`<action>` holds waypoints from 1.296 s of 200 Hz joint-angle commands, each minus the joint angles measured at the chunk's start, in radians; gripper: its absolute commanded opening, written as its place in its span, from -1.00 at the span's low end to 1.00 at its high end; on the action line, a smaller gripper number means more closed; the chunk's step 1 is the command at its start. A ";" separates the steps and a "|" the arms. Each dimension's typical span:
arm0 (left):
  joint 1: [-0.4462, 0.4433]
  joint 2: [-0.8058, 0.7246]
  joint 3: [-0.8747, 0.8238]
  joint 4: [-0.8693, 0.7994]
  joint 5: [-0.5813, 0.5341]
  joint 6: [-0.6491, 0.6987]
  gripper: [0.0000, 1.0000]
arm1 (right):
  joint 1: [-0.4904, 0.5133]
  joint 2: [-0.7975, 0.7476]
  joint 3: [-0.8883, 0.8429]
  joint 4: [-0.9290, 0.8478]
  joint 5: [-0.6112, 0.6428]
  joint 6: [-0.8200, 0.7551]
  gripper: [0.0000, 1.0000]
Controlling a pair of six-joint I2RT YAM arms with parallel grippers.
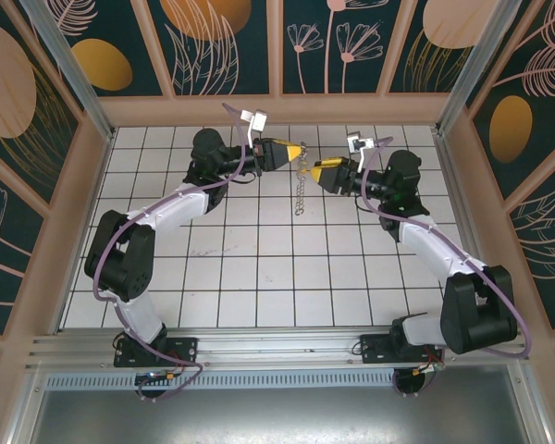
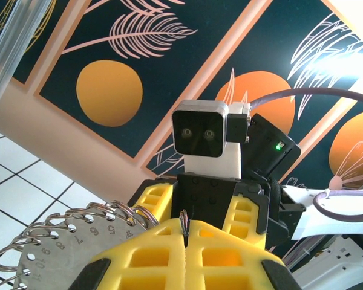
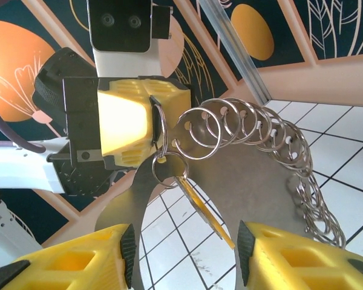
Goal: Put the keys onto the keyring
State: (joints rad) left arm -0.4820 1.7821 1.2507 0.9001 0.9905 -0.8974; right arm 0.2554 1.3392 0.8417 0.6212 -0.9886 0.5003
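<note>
At L pincer point(image 3: 152, 121): keyring point(image 3: 248, 181) w/ key point(image 3: 202, 212)

From above, the keyring point(image 1: 301, 190) is only a thin dangling string, and the key on it is too small to pick out. In the right wrist view the key point(image 3: 201, 210) ends beside a finger of the right gripper point(image 3: 186, 244). Whether the two touch is unclear, and both fingers run off the bottom edge. The left gripper point(image 2: 184, 234) hides most of the ring it pinches, and the picture's edge cuts off the keyring's plate.
</note>
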 commanded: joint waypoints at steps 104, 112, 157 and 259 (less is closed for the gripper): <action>-0.003 -0.035 0.009 0.103 0.011 -0.038 -1.00 | 0.074 0.062 0.055 0.071 0.013 -0.003 -0.16; -0.003 -0.036 0.009 0.103 0.009 -0.037 -1.00 | 0.074 0.063 0.056 0.069 0.017 -0.002 -0.19; -0.003 -0.038 0.003 0.112 0.008 -0.043 -1.00 | 0.077 0.079 0.070 0.066 0.040 0.009 -0.63; -0.006 -0.043 -0.029 0.166 -0.013 -0.076 -1.00 | 0.112 0.122 0.129 0.049 0.034 0.010 -1.00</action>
State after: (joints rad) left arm -0.4801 1.7817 1.2327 0.9775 0.9707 -0.9527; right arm 0.3492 1.4414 0.9173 0.6548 -0.9596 0.5152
